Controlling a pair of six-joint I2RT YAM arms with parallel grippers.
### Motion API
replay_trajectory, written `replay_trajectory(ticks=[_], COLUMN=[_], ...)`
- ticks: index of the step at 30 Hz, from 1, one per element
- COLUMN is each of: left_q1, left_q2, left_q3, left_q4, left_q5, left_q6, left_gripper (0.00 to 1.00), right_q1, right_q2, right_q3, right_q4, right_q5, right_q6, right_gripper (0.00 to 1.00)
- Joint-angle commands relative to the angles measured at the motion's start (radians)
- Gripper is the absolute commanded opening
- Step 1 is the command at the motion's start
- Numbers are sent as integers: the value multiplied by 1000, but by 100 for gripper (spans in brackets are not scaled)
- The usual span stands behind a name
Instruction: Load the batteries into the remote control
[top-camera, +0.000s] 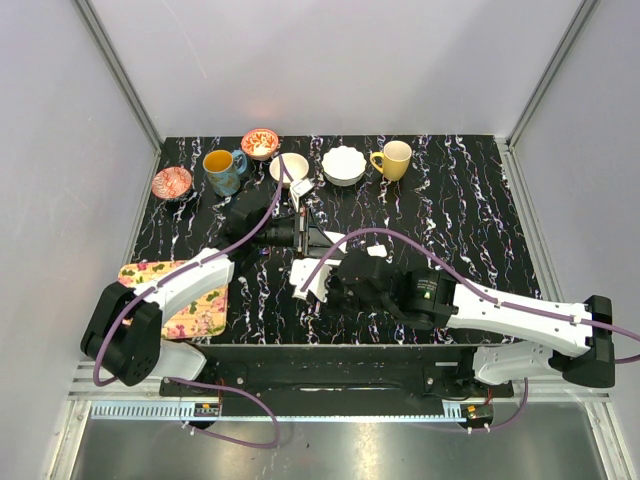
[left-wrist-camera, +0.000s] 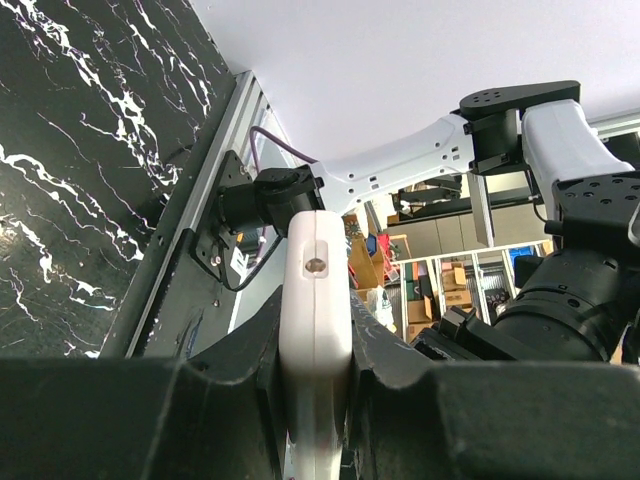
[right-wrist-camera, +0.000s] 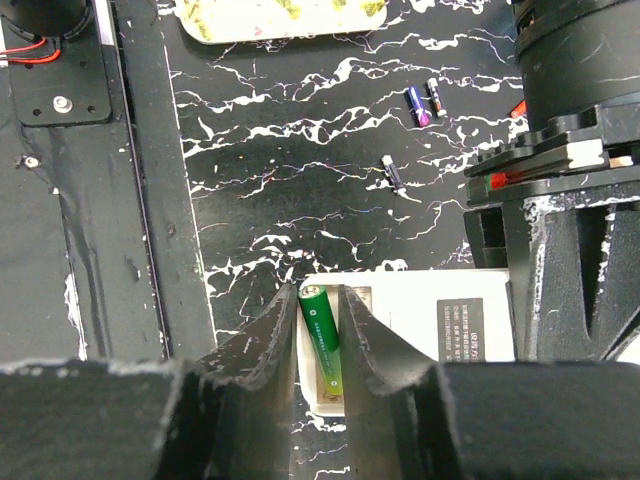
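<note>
My left gripper is shut on the white remote control and holds it edge-on. In the right wrist view the remote is held up above the table with its open battery bay toward the camera. A green battery rests tilted in that bay, between the fingers of my right gripper. Its jaws stand slightly apart round the battery, with narrow gaps showing. Three loose batteries lie on the black table beyond. From above, the left gripper and the remote's end sit mid-table.
Along the far edge stand a blue mug, a yellow mug, a white scalloped bowl, a small white bowl and two red dishes. A floral tray lies near left. A small red piece lies by the left gripper.
</note>
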Motion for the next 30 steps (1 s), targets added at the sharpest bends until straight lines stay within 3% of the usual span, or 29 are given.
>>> replay_trajectory(ticks=[1,22,30], left_q1=[2,-7,-12], left_q2=[-17,-2,6], left_q3=[22,11,4], left_q4=[89,89,77], left_q5=[-2,-6,-12], left_q6=[-67,-66,-52], left_gripper=[0,0,0], right_q1=[9,7,7], right_q2=[-11,-45,-53], right_q3=[-24,-22,-1], right_q4=[-25,85,102], right_q5=[40,164,227], right_q6=[25,71,105], right_gripper=[28,53,67])
